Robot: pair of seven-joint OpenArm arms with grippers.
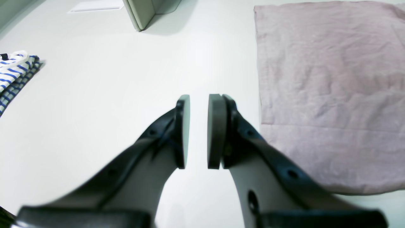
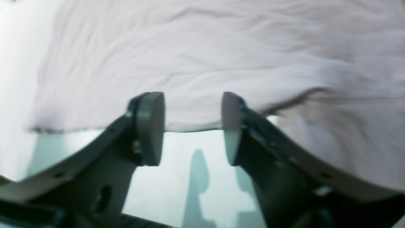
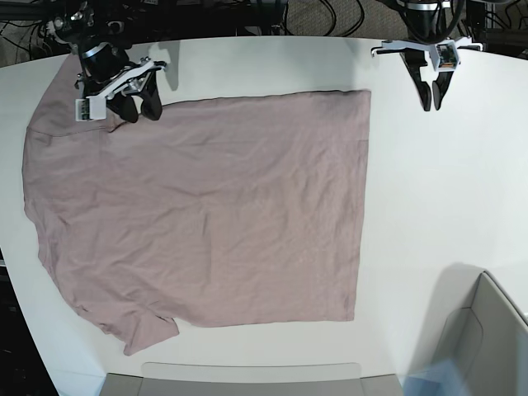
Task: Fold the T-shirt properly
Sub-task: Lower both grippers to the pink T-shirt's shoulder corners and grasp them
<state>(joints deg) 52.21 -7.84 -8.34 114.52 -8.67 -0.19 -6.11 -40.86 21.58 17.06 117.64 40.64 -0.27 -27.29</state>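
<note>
At the 11 o'clock corner of the base view, the right gripper (image 3: 139, 109) hangs with its fingers (image 2: 150, 126) spread and nothing between them, just at the far edge of the T-shirt (image 3: 206, 206). At 1 o'clock the left gripper (image 1: 198, 131) has its fingers (image 1: 216, 129) a narrow gap apart, also empty, over bare surface (image 3: 445, 198) just beside the shirt's straight right-hand edge. The shirt lies flat, spread across the left and middle of the surface, a sleeve poking out near 7 o'clock. It looks light, limp and slightly creased, so it should drape and drag rather than keep any shape. A pinch right on an edge or corner, one per arm, seems the best hold. A striped cloth (image 1: 14, 76) lies well away from it.
</note>
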